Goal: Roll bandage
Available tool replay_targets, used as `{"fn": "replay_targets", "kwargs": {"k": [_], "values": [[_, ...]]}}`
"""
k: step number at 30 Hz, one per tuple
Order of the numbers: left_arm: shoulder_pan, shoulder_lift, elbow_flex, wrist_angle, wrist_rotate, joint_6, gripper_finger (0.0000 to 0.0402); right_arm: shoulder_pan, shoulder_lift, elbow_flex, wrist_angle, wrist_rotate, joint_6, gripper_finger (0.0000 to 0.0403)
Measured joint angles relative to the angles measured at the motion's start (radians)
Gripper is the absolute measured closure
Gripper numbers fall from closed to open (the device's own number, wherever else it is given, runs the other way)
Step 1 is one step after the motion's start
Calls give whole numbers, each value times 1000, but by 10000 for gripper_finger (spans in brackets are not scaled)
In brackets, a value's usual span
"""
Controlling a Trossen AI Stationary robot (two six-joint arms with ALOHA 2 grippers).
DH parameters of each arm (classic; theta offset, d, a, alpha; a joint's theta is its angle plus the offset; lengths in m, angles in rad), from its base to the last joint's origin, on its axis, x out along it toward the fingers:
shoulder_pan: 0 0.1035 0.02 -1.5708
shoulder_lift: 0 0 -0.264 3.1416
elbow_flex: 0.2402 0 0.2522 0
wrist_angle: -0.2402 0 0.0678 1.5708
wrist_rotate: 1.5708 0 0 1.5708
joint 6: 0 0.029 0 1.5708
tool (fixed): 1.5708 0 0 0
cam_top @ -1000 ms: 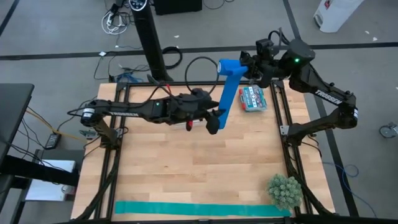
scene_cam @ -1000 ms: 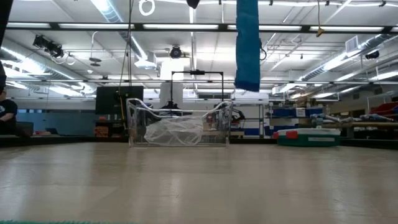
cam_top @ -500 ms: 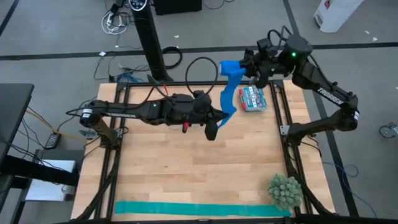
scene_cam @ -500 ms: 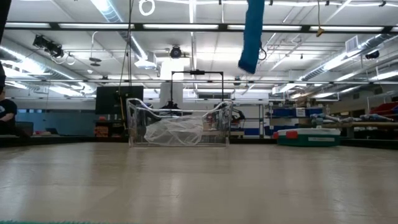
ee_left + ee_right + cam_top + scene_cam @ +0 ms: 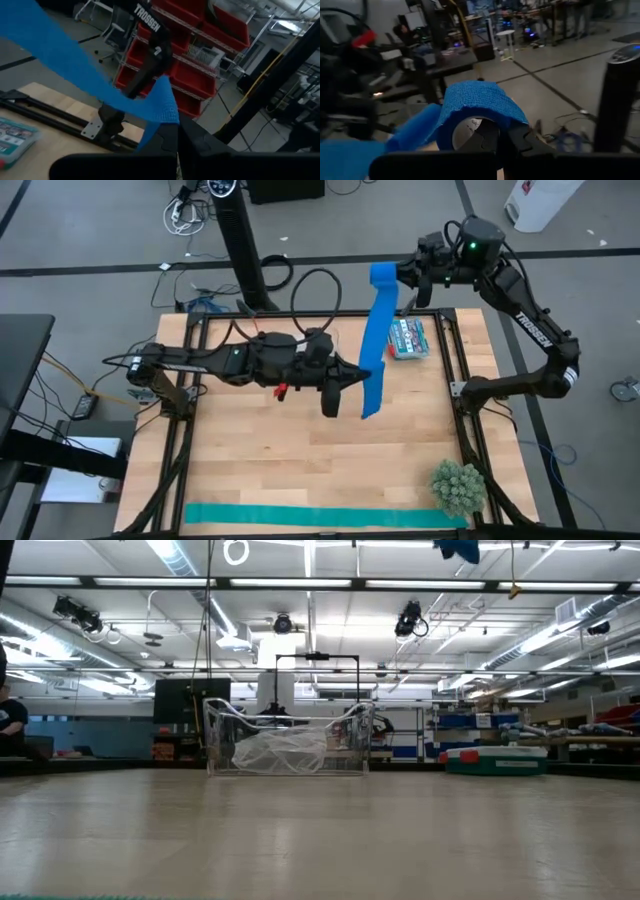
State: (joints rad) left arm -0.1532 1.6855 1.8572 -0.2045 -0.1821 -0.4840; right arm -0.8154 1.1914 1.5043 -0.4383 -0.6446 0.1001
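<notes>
The bandage (image 5: 375, 330) is a long royal-blue strip hanging in the air over the far right part of the table. Its top end is a roll held in my right gripper (image 5: 397, 275), which is high up by the far edge and shut on it. Lower down, my left gripper (image 5: 362, 375) is shut on the strip, and a short tail (image 5: 370, 405) runs on past it. The low view shows only a scrap of blue bandage (image 5: 456, 550) at its top edge. In the right wrist view the bandage (image 5: 477, 102) shows as a roll in the right gripper (image 5: 501, 137). My left gripper pinches the bandage's lower part (image 5: 165, 107) between its two fingers, coming level from the table's left. The strip runs up from there toward the right arm, clear of the table. My right gripper holds the bandage's top end (image 5: 492, 112), which is still wound in a roll. The fingers come from the table's right. The strip hangs down from them.
A teal-green strip (image 5: 320, 515) lies along the near edge. A green spiky ball (image 5: 458, 485) sits at the near right corner. A flat packet (image 5: 407, 338) lies at the far right. A clear bin (image 5: 290, 740) stands beyond the table's far side.
My left gripper has shut on the bandage's lower part and has moved a little toward the strip. My right gripper has gone down with the top end, and the hanging strip has risen almost out of the low view.
</notes>
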Motion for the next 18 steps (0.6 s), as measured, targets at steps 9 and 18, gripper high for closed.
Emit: {"fn": "replay_targets", "kwargs": {"k": [9,18], "values": [[0,0,33,2,3,5,400,-96,31,0,-42,12,-97,403],[0,0,75,-4,3,5,400,-165,65,-1,-52,-34,-180,403]]}}
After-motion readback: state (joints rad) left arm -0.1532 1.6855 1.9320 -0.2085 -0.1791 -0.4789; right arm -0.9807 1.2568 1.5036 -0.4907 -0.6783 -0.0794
